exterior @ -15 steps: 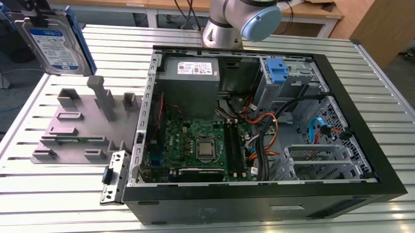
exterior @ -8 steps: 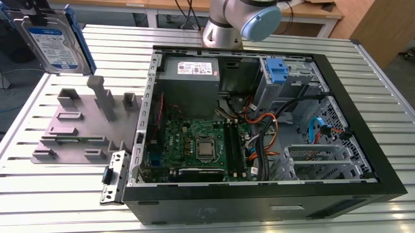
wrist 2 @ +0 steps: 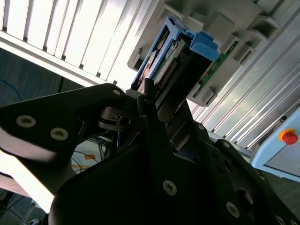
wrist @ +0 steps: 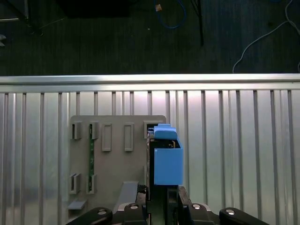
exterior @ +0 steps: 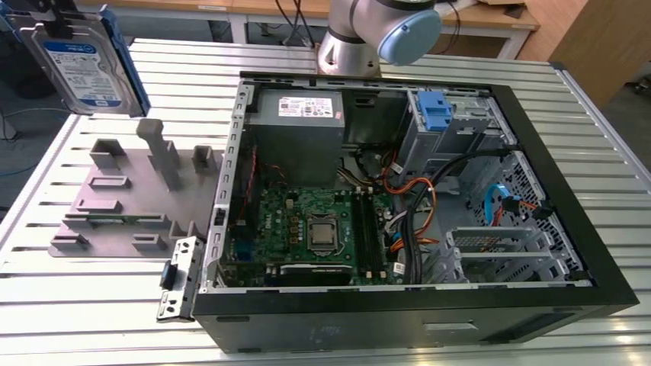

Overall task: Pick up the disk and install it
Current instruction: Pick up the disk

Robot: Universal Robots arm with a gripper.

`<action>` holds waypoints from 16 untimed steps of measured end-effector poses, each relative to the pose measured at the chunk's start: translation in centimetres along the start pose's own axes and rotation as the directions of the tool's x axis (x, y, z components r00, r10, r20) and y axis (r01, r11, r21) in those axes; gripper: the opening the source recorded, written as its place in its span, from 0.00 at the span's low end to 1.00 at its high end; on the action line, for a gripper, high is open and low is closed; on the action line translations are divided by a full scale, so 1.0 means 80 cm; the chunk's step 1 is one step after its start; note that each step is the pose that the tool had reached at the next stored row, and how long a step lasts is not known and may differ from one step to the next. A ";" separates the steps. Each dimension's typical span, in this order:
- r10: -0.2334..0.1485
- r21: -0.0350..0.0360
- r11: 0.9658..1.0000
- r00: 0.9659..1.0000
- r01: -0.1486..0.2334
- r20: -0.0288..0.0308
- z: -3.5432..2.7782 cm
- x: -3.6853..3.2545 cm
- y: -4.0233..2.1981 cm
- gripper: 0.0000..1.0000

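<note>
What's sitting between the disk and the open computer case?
In the exterior view, the grey fixture on the slatted table lies between the disk and the case.

The disk [exterior: 87,72] is hanging upright from the gripper [exterior: 61,27] at the exterior view's left, above the grey fixture [exterior: 122,198]. The open computer case [exterior: 407,305] is lying on the slatted table [exterior: 91,320], just beside the fixture.

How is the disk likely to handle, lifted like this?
Probably rigid: the disk hangs flat and unbent below the gripper. Its metal body suggests it is heavy for its size. Held at one edge, it may swing or slip.
</note>
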State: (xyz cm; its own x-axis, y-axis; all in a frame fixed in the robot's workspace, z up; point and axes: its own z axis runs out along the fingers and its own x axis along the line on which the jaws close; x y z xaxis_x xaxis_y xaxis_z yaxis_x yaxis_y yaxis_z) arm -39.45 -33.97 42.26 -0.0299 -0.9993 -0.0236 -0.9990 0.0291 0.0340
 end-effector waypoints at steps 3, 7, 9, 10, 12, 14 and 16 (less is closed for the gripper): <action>0.000 0.000 1.000 1.000 0.000 0.000 -0.0041 -0.0001 0.0001 0.35; 0.000 0.000 1.000 1.000 0.000 0.000 -0.0098 -0.0002 0.0004 0.35; 0.000 0.000 1.000 1.000 0.000 0.000 -0.0122 -0.0003 0.0004 0.35; 0.000 0.000 1.000 1.000 0.000 0.000 -0.0133 -0.0003 0.0005 0.35; 0.000 0.000 1.000 1.000 0.000 0.000 -0.0164 -0.0004 0.0005 0.35; 0.000 0.000 1.000 1.000 0.000 0.000 -0.0194 -0.0005 0.0007 0.35; 0.000 0.000 1.000 1.000 0.000 0.000 -0.0211 -0.0005 0.0008 0.35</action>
State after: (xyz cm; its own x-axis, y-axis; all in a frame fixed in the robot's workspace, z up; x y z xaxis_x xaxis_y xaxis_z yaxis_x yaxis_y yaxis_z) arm -39.45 -33.97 43.95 -0.0299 -0.9993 -0.0237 -0.9990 0.0291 0.0337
